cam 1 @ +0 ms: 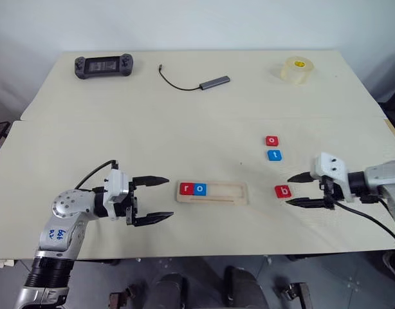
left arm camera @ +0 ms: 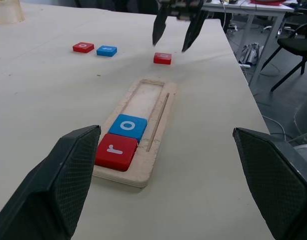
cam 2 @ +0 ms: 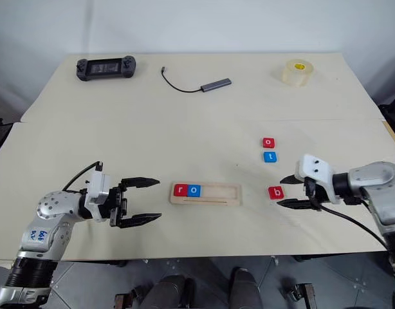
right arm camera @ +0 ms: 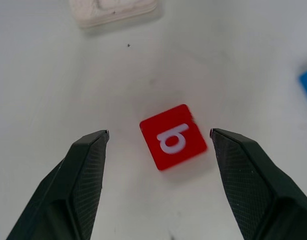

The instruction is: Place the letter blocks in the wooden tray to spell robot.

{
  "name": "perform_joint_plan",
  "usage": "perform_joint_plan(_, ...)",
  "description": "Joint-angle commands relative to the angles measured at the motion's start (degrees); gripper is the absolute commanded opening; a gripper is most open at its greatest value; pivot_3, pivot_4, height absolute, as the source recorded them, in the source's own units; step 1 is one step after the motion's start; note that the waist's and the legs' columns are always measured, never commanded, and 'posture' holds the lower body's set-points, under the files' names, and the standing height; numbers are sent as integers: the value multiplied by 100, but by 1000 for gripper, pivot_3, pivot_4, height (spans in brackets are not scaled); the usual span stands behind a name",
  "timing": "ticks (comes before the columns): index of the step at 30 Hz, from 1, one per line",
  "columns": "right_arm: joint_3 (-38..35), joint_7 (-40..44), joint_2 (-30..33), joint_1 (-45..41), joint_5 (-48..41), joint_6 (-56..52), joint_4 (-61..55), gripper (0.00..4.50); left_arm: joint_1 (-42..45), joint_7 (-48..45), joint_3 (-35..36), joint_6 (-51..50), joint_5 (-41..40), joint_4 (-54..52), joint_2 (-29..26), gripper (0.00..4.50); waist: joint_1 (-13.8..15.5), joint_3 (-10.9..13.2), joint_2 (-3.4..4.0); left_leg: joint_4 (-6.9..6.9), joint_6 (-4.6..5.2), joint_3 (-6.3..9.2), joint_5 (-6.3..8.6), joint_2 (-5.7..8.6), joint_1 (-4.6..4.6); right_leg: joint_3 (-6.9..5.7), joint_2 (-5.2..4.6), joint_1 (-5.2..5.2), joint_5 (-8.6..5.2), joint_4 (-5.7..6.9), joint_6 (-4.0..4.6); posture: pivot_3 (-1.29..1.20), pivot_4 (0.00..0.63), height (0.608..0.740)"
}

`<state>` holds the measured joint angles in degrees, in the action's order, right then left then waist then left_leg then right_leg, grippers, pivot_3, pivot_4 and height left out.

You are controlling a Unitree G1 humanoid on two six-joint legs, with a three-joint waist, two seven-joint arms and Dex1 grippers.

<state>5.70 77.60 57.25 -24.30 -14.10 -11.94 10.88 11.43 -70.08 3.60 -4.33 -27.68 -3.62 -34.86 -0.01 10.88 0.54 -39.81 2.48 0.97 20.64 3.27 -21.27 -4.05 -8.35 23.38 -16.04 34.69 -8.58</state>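
Lying before right end effector (cam 1: 298,190), b block (cam 1: 282,191)

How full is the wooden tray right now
Partly full. The wooden tray holds two blocks at its left end, the red r and the blue o; the rest of its slot is bare.
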Motion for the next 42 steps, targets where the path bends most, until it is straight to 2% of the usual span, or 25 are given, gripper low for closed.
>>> perform_joint_plan(1,168,189,-169,-262,212,321,284,3392,-87,53,31,11,-105,-301,10,4500,-7,0,0,-1,-1,0,1,0,1,-1,0,-1,0,0,0,0,150,740)
perform_joint_plan(4,231,218,-303,-387,311,432,449,2775,-111,90,35,0,-110,-336,15,4500,0,0,1,-4,-2,2,1,-1,0,-3,1,-1,0,1,0,0,150,740)
perform_joint_plan(8,258,353,-291,-477,387,580,490,1496,-127,134,57,5,-106,-351,20,4500,4,0,1,-8,-3,4,1,0,0,-5,0,-3,0,1,0,0,150,740)
perform_joint_plan(9,259,386,-270,-509,395,554,467,1417,-130,145,57,6,-104,-355,20,4500,3,0,1,-8,-3,4,1,0,0,-5,0,-3,0,2,0,0,150,740)
perform_joint_plan(12,216,473,-287,-663,318,422,247,1420,-148,171,65,15,-100,-360,11,4500,-4,0,2,-8,-4,4,1,0,0,-5,0,-2,0,2,0,0,150,740)
perform_joint_plan(16,347,492,-440,-1069,-190,-1137,-969,1420,-196,256,95,29,-86,-379,23,4500,-24,6,12,-9,-6,3,2,-3,-2,-2,-1,2,0,4,1,0,150,740)
perform_joint_plan(19,609,181,-729,-1341,-264,-2081,-1654,1420,-236,312,96,32,-72,-394,34,4500,-11,5,13,-10,-15,5,5,-15,-1,-5,3,4,-2,6,5,0,150,740)
perform_joint_plan(24,1058,-349,-1293,-1716,-157,-2899,-2058,1420,-310,358,83,52,-64,-421,25,4500,31,5,13,-15,-15,12,5,-3,-6,-12,-5,4,-3,8,7,0,150,740)
perform_joint_plan(30,1568,-1037,-2027,-2039,243,-3000,-1764,1420,-445,427,113,55,-54,-538,-22,4500,3,5,13,-14,-12,16,3,5,-9,-15,-6,8,-2,15,6,0,150,740)
perform_joint_plan(42,1918,-1219,-2446,-2116,509,-2779,-1471,1420,-624,596,184,17,-89,-749,-49,4500,-15,5,13,-14,-12,14,3,6,-9,-14,-4,11,-2,22,7,0,150,740)
